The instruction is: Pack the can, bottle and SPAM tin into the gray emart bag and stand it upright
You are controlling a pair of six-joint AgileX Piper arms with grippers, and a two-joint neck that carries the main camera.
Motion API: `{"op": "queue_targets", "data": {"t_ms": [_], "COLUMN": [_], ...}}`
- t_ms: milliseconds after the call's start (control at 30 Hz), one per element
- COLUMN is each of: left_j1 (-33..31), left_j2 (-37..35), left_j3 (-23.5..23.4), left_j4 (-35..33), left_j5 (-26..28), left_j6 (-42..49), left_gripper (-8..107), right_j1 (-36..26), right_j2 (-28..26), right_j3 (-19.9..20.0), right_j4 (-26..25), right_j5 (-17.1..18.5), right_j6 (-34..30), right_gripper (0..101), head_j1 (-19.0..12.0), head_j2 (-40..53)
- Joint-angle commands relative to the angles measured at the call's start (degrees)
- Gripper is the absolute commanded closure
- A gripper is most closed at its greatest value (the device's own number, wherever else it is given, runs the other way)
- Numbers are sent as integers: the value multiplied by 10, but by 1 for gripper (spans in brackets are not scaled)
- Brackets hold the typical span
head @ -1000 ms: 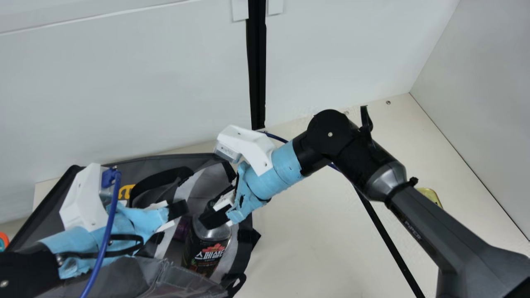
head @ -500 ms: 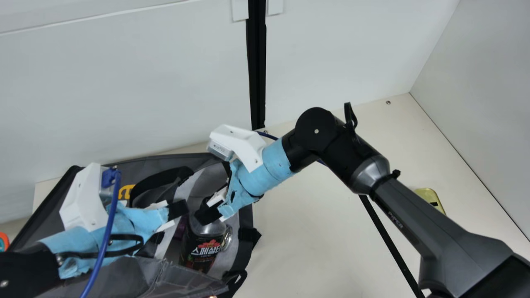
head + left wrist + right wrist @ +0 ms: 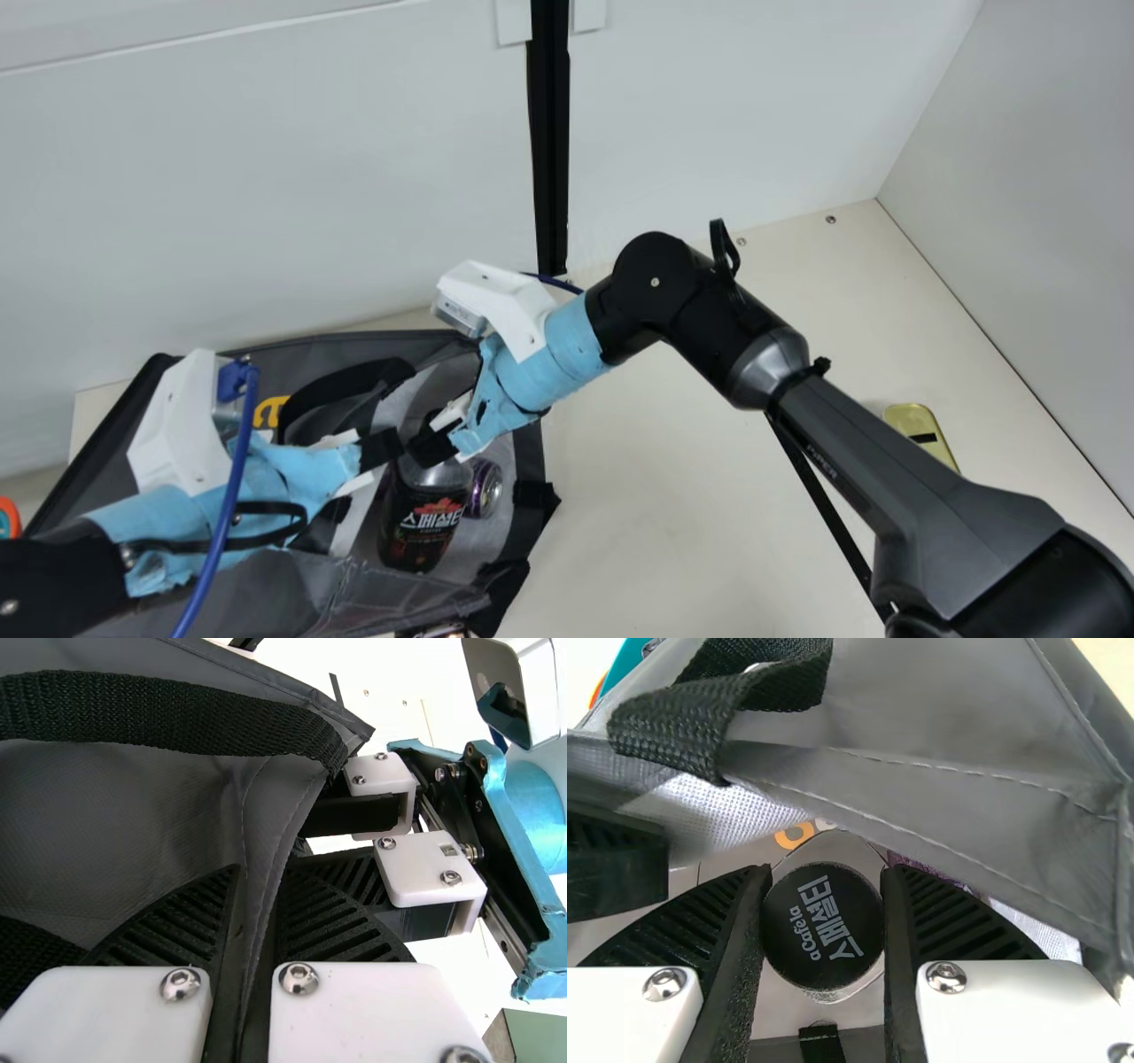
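The cream table [image 3: 664, 514] spreads widest, with white walls behind it. On its left part sits the gray emart bag [image 3: 213, 611], gaping open, with black straps, a pale panel towards its right side and some yellow print; whether it stands upright, I cannot tell. The left gripper [image 3: 381, 447], over the bag's opening, is closed on a fold of the gray cloth, which runs between its two ribbed fingers in the left wrist view; a black strap crosses just beyond. The right gripper [image 3: 430, 447] is right beside it, gripping the bottle [image 3: 421, 527] at its top, a finger on either side of the black cap [image 3: 822, 926] in the right wrist view. The bottle is inside the bag, cap end up. The SPAM tin [image 3: 917, 430], gold-coloured with a dark mark, lies on the table at the right, well apart from the bag and partly behind the right arm. The purple can [image 3: 485, 487] is in the bag, just right of the bottle. At the far left edge is part of an orange and teal thing [image 3: 9, 517].
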Motion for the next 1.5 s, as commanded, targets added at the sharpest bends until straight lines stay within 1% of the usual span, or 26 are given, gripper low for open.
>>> {"op": "queue_targets", "data": {"t_ms": [0,267,1200,1233,1467], "left_j1": [0,0,0,0,0], "left_j2": [0,0,0,0,0], "left_j3": [0,0,0,0,0], "left_j4": [0,0,0,0,0], "left_j5": [0,0,0,0,0], "left_j6": [0,0,0,0,0], "left_gripper": [107,107,107,107,107], "right_j1": [1,5,0,-1,-7], "right_j2": [1,-1,-11,-12,-17], "right_j3": [1,5,22,22,24], "right_j4": [0,1,6,6,4], "right_j5": [-6,-13,0,1,5], "right_j6": [-2,-6,-33,-34,-38], "right_gripper": [101,101,8,6,6], "head_j1": [-13,-13,-13,-13,-13], "head_j2": [0,0,0,0,0]}}
